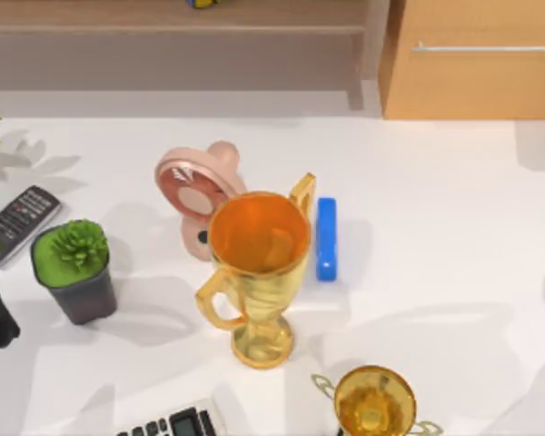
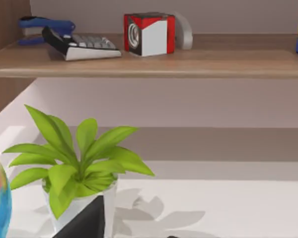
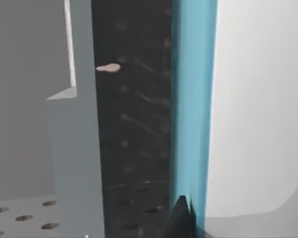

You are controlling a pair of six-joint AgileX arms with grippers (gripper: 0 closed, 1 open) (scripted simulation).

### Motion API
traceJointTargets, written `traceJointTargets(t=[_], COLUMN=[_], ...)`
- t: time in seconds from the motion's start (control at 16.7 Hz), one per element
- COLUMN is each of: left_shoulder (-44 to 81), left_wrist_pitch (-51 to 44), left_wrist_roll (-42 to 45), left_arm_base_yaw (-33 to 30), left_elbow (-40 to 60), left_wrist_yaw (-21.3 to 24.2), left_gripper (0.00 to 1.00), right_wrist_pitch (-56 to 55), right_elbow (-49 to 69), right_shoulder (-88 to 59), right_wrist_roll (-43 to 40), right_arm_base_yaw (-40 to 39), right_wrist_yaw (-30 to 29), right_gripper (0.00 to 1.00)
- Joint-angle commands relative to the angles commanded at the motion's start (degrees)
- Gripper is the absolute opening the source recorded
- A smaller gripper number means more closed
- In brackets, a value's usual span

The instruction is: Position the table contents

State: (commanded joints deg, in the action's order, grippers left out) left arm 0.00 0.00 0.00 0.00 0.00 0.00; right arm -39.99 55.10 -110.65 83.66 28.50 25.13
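Glossy gold two-handled trophy (image 1: pixel 257 263) upright, table (image 1: pixel 454 236) centre; blue rounded bar (image 1: pixel 326 238) just beside; pink fan (image 1: pixel 195 193) behind. My grippers' state: cannot tell.

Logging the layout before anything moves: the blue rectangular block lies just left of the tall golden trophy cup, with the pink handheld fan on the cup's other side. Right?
Not quite. In the top view the blue rectangular block lies just right of the tall golden trophy cup, beside its handle. The pink handheld fan sits on the cup's other side, up and to its left.
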Motion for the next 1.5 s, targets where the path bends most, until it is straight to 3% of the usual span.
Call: traceJointTargets(t=[0.42, 1.2, 1.5], left_shoulder=[0.0, 0.0, 0.0], left_wrist_pitch=[0.0, 0.0, 0.0], left_wrist_roll=[0.0, 0.0, 0.0], left_arm_base_yaw=[0.0, 0.0, 0.0], left_elbow=[0.0, 0.0, 0.0], left_wrist_yaw=[0.0, 0.0, 0.0], left_gripper=[1.0, 1.0, 1.0], right_wrist_pitch=[0.5, 0.5, 0.5], right_elbow=[2.66, 2.66, 2.66], right_shoulder=[-2.6, -2.6, -2.6], right_wrist_roll=[0.27, 0.27, 0.27], right_arm_base_yaw=[-0.79, -0.79, -0.79], right_wrist_yaw=[-0.86, -0.86, -0.86], right_gripper=[0.0, 0.98, 1.0])
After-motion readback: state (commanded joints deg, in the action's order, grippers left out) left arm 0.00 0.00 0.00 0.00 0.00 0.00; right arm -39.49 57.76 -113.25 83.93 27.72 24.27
